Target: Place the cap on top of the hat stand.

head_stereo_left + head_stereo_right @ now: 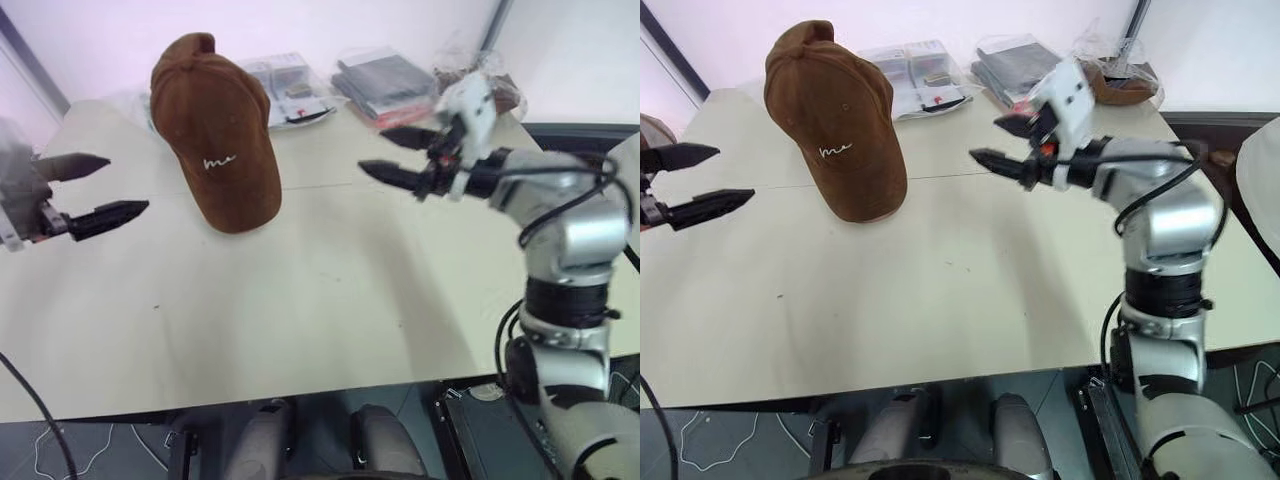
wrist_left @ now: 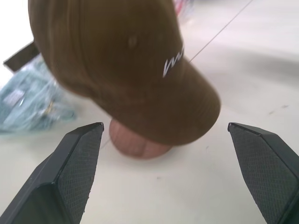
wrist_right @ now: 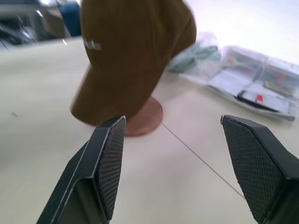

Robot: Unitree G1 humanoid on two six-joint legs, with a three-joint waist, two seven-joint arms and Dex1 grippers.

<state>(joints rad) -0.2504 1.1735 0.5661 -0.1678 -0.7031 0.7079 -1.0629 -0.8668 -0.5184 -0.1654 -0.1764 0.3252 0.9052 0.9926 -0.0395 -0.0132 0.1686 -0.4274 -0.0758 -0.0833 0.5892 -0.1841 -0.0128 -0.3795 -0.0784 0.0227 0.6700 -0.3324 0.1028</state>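
pincers (image 1: 85,190) (image 1: 400,155) apart, cap (image 1: 215,140) between

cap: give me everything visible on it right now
The cap is a brown, suede-looking baseball cap with small white script embroidery on the front and a curved brim. It hangs draped over the hat stand, brim sloping down toward the table, crown up. It hides the stand's rod and top; the round reddish-brown wooden base peeks out beneath the brim. The left gripper and the right gripper flank it, both open and clear of it.
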